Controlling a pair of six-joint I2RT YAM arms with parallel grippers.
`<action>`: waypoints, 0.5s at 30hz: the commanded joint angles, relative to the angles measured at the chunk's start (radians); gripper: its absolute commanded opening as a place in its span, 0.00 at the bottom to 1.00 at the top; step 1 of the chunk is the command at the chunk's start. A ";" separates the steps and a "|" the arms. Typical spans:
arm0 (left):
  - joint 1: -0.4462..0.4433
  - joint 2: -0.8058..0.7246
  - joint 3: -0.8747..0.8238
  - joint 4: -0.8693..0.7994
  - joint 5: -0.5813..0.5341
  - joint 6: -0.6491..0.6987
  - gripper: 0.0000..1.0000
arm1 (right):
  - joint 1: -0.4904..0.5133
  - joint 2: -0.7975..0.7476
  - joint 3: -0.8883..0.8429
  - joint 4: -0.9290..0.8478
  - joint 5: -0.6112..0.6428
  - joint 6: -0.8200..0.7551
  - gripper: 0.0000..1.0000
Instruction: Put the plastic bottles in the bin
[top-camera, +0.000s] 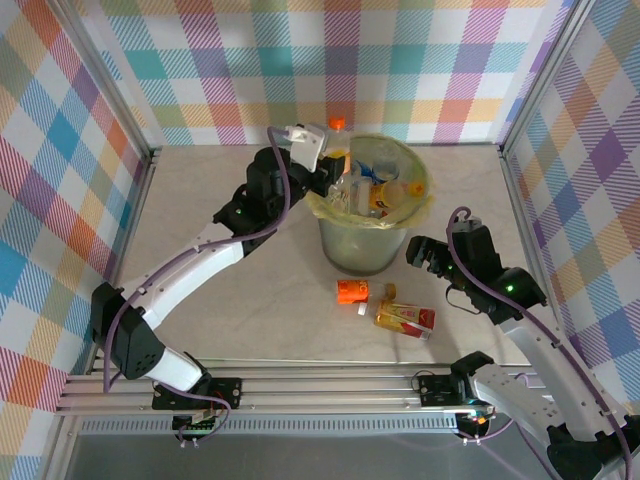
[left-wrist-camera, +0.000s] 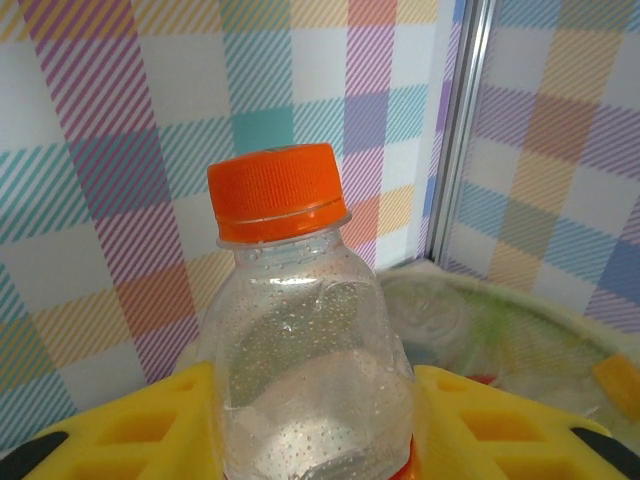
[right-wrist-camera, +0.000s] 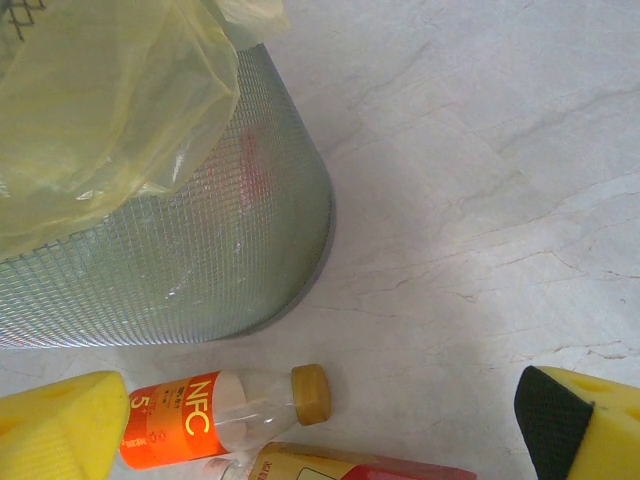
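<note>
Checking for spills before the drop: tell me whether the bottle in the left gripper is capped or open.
Capped: the left wrist view shows the orange cap seated on the neck of the clear bottle.

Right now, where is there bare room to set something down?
Bare table between the bin and the right wall; the far left corner beyond the left arm. Crowded in front of the bin: loose bottles, right gripper.

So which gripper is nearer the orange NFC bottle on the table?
Right. The right gripper hangs open just right of the NFC bottle; the left gripper is at the bin rim, gripping an orange-capped bottle.
</note>
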 joint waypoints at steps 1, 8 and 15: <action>-0.005 -0.033 -0.042 0.047 -0.019 0.001 0.46 | 0.006 -0.013 -0.014 0.017 0.011 0.013 1.00; -0.006 -0.042 -0.088 0.059 -0.049 -0.018 0.52 | 0.005 -0.013 -0.012 0.014 0.009 0.012 1.00; -0.006 -0.070 -0.114 0.051 -0.040 -0.045 0.75 | 0.005 -0.015 -0.013 0.014 0.011 0.014 1.00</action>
